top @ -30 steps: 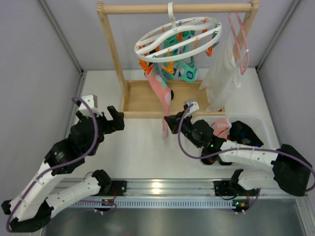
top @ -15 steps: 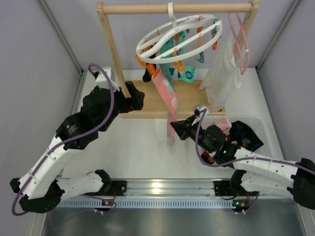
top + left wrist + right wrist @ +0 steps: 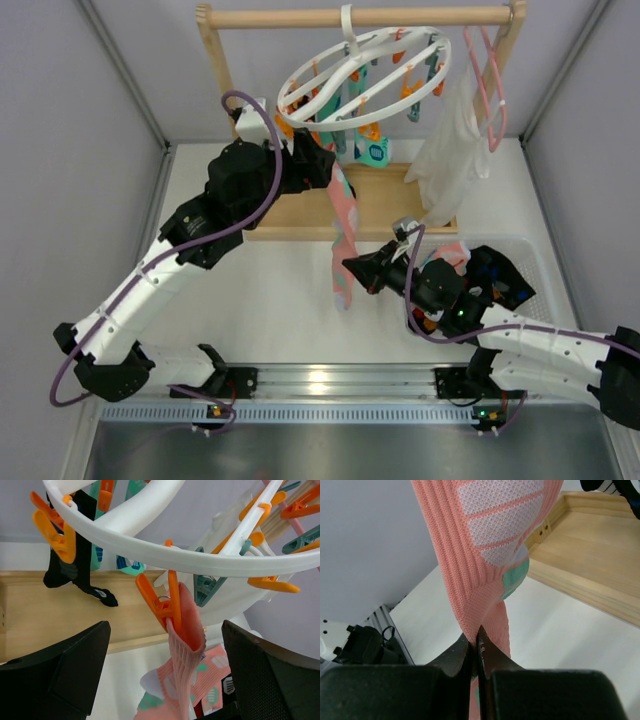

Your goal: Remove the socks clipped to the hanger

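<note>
Pink sock (image 3: 342, 235) hangs from the hanger (image 3: 300, 92), cuff pinched in an orange clip (image 3: 162, 605) on the ring's near-left edge. L gripper (image 3: 318, 165) is up under that edge w/ its jaws wide apart. In the L wrist view one finger sits each side of clip and cuff, w/ a gap both sides and nothing touching. The ring rim (image 3: 165, 555) passes just above. R gripper (image 3: 352, 268) is lower down w/ its jaws together, clamped on the sock's lower part at its right edge. R wrist view shows fabric squeezed between the tips (image 3: 476, 640), w/ the foot end dangling below the grip. The sock runs roughly straight from clip to grip, over the front lip of the wooden base tray (image 3: 290, 205). Black sock (image 3: 75, 575) hangs left of the clip and well behind it. Teal sock (image 3: 375, 150) is clipped further right under the ring. White garment (image 3: 450, 150) on the pink wire hanger (image 3: 490, 80) hangs close to the ring's right edge. The frame's left post (image 3: 228, 90) stands just left of the L wrist. Bare tabletop (image 3: 280, 290) shows between the sock and the arm bases. The bin (image 3: 540, 265) is at R arm's side.
</note>
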`<control>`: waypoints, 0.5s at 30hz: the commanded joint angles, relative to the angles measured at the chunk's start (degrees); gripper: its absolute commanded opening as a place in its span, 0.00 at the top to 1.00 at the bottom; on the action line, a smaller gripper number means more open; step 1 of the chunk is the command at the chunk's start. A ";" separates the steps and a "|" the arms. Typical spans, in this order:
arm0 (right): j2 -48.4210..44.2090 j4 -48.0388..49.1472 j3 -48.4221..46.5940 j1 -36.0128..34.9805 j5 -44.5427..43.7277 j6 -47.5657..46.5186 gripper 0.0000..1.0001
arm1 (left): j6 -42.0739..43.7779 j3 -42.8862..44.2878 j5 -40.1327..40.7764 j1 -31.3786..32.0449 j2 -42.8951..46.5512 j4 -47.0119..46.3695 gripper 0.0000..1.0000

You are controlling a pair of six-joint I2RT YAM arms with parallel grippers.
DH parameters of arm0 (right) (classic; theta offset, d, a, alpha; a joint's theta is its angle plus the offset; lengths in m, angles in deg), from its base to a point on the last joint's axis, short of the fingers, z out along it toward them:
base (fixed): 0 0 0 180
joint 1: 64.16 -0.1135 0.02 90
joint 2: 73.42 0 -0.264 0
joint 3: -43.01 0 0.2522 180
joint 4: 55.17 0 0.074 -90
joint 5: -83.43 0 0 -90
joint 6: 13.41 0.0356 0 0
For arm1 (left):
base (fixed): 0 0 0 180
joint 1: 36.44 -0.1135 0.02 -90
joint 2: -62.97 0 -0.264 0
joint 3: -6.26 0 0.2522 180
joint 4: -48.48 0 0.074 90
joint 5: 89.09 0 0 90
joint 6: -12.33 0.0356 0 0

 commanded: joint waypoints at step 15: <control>-0.87 4.60 0.35 -0.86 7.76 2.50 1.00 | 4.32 -3.67 -1.71 -0.88 -2.02 -17.48 0.22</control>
